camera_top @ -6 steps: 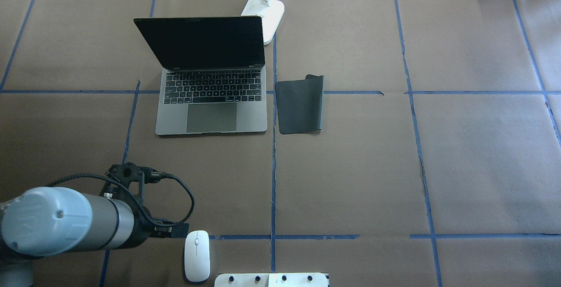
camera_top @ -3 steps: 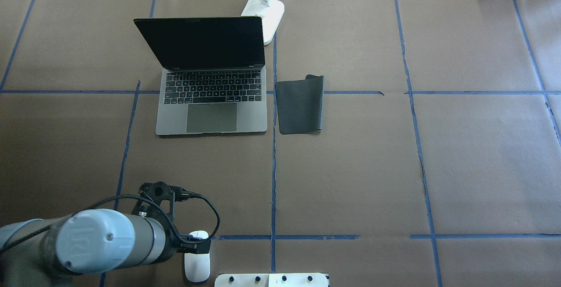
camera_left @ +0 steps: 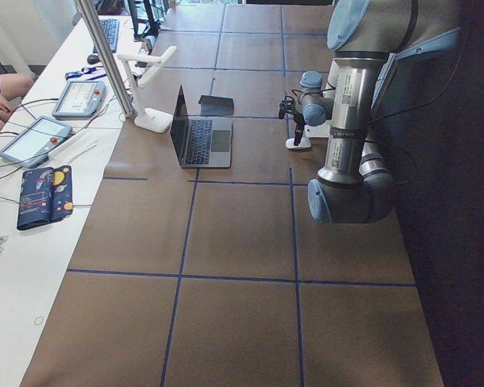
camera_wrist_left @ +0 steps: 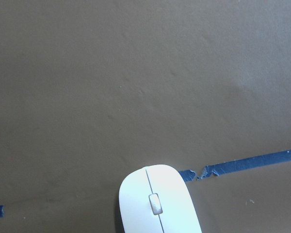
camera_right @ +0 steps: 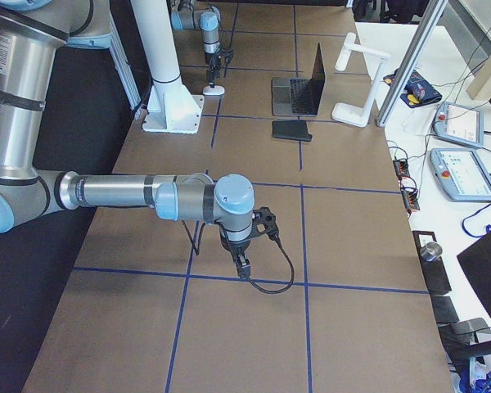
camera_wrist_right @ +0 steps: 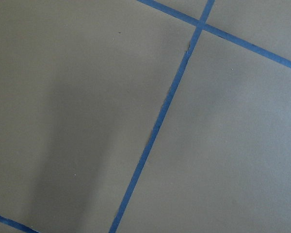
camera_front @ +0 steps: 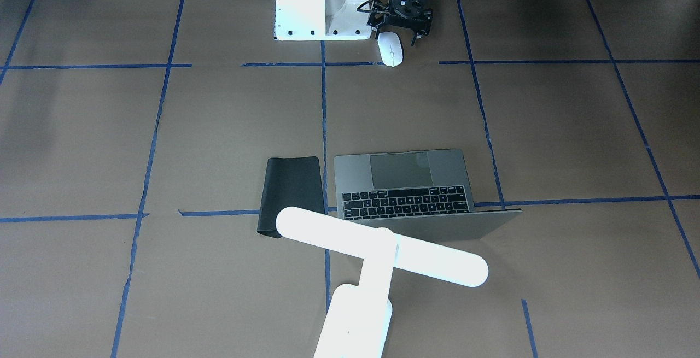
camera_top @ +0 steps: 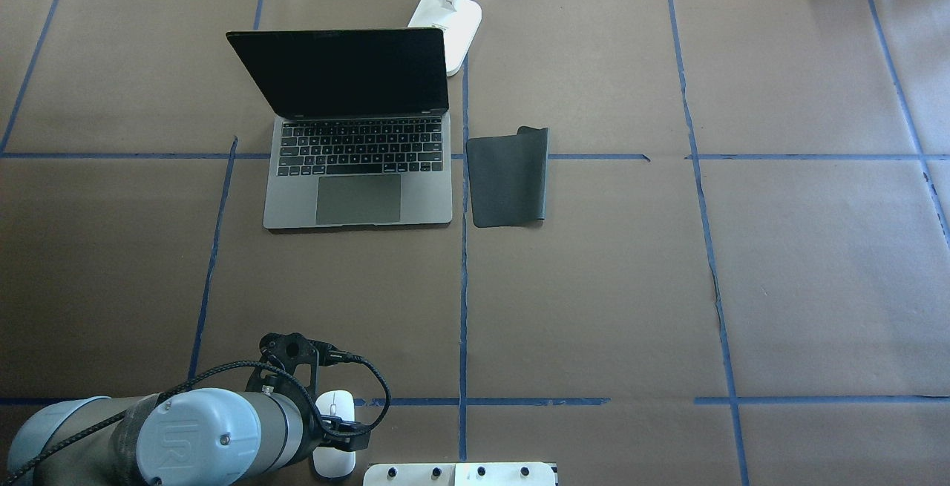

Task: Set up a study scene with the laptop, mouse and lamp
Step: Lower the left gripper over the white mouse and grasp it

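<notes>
The open dark-grey laptop [camera_top: 360,174] sits at the far centre-left, screen up. The white lamp [camera_front: 380,246] stands behind the laptop's right corner. The white mouse [camera_top: 334,406] lies at the table's near edge by the pedestal and fills the bottom of the left wrist view [camera_wrist_left: 157,204]. My left gripper [camera_front: 397,33] hangs over the mouse's near end, fingers pointing down and seemingly spread, holding nothing. My right gripper [camera_right: 244,266] shows only in the exterior right view, low over bare table; it is open.
A flat black mat [camera_top: 508,178] lies just right of the laptop, its far corner curled. The white boxy pedestal [camera_front: 320,3] stands right next to the mouse. Blue tape lines cross the brown paper. Tablets and cables lie past the table's far edge.
My left arm has swung right and back toward the near edge. Its wrist now covers part of the mouse. The mouse, laptop, lamp and mat have not moved.
</notes>
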Tool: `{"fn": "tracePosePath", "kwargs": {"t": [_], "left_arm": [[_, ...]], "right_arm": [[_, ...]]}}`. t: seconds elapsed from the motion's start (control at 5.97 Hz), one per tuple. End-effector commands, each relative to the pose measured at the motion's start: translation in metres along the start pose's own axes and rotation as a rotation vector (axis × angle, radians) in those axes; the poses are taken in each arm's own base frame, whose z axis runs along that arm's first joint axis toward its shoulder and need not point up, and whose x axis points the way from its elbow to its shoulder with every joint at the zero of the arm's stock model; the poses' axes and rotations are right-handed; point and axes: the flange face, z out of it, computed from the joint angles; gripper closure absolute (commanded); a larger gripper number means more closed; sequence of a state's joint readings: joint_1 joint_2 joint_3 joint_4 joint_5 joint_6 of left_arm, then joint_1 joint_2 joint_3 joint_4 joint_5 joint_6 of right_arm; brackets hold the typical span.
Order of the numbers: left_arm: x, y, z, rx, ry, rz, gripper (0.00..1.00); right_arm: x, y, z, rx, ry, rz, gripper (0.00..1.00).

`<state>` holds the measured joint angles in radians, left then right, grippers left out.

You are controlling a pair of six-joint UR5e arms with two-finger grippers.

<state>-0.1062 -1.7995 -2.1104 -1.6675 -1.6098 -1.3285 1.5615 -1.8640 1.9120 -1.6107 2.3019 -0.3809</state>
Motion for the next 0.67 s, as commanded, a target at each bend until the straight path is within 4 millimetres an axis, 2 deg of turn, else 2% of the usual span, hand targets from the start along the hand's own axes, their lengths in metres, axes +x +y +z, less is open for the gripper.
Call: {"fn": "tracePosePath", "kwargs": {"t": [0.0, 0.17, 0.5], "left_arm": [[0.005, 0.002, 0.0, -0.01, 0.006, -0.211, 0.0], [0.009, 0.002, 0.001, -0.01, 0.006, -0.312, 0.0], [0.003, 0.006, 0.034, -0.011, -0.054, -0.307, 0.0]], "right_arm": [[0.001, 0.001, 0.001, -0.003, -0.002, 0.004, 0.0], [0.001, 0.001, 0.002, -0.004, -0.002, 0.005, 0.0], [0.001, 0.001, 0.002, -0.004, -0.002, 0.006, 0.0]]}}
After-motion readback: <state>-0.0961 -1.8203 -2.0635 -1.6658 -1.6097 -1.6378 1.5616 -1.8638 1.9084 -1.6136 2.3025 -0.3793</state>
